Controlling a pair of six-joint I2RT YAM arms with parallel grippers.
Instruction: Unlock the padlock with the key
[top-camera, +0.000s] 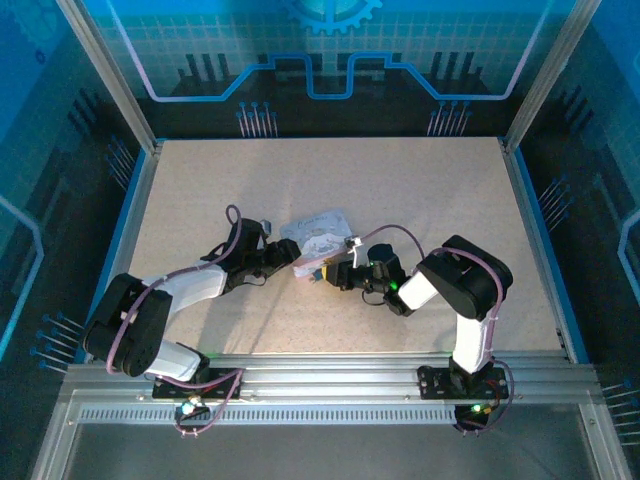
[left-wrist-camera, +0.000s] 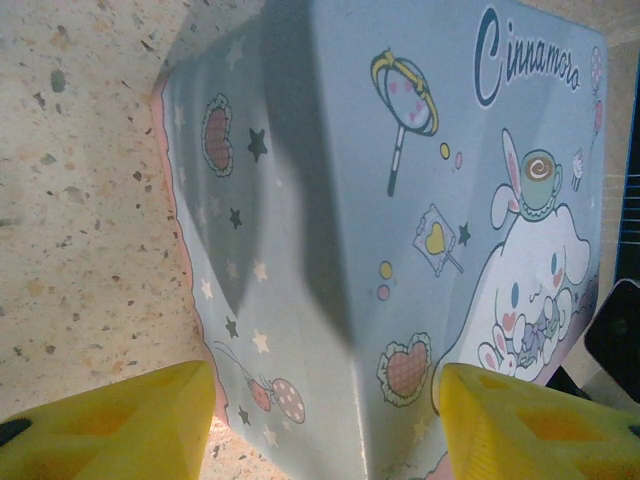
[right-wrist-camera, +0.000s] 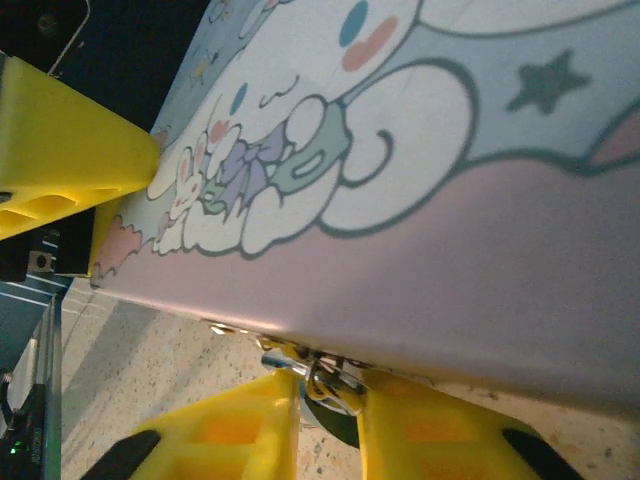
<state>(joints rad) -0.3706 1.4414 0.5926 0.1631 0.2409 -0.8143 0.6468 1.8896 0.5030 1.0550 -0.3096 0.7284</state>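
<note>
The padlock (right-wrist-camera: 345, 430), with a small dark body and a silvery shackle, hangs at the clasp on the lower edge of the lavender-blue cartoon tin (right-wrist-camera: 420, 200). My right gripper (right-wrist-camera: 330, 420) has its yellow fingers drawn in close on either side of the padlock and touching it. The key is hidden. In the top view the tin (top-camera: 320, 228) lies mid-table, with the right gripper (top-camera: 318, 272) at its near edge. My left gripper (top-camera: 292, 258) is at its near left. That left gripper (left-wrist-camera: 325, 425) has a finger against each side of the tin (left-wrist-camera: 330, 200).
The speckled beige table (top-camera: 400, 180) has raised blue and metal rails along its sides and an aluminium rail at the near edge. One yellow finger of the left gripper (right-wrist-camera: 60, 160) shows at the tin's far end in the right wrist view.
</note>
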